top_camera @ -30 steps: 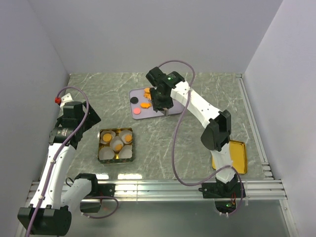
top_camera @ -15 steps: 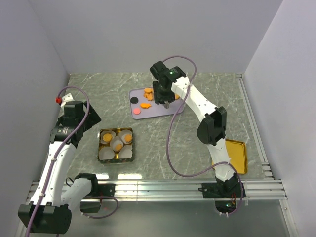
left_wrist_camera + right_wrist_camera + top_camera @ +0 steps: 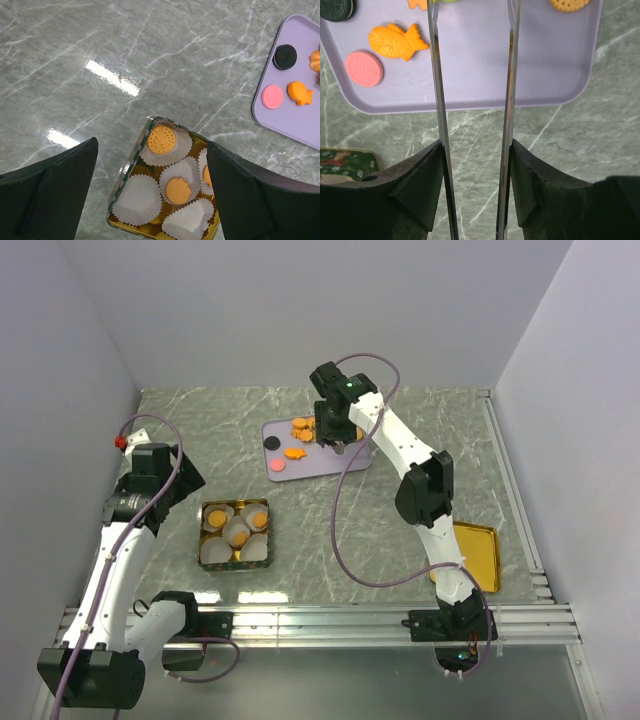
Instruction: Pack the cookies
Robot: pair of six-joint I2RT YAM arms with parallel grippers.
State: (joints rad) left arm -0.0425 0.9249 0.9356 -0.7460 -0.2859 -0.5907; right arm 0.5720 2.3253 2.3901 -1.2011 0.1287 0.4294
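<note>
Cookies (image 3: 397, 41) on the lilac tray (image 3: 470, 85): an orange fish, a pink disc, a black one, more orange at the far edge. Three more orange ones sit in white paper cups (image 3: 137, 200) inside the gold tin (image 3: 125, 177); two cups show only paper. Right gripper (image 3: 472, 10) over the tray, jaws parted, nothing between them. Left gripper (image 3: 151, 145) above the tin, spread wide, empty.
</note>
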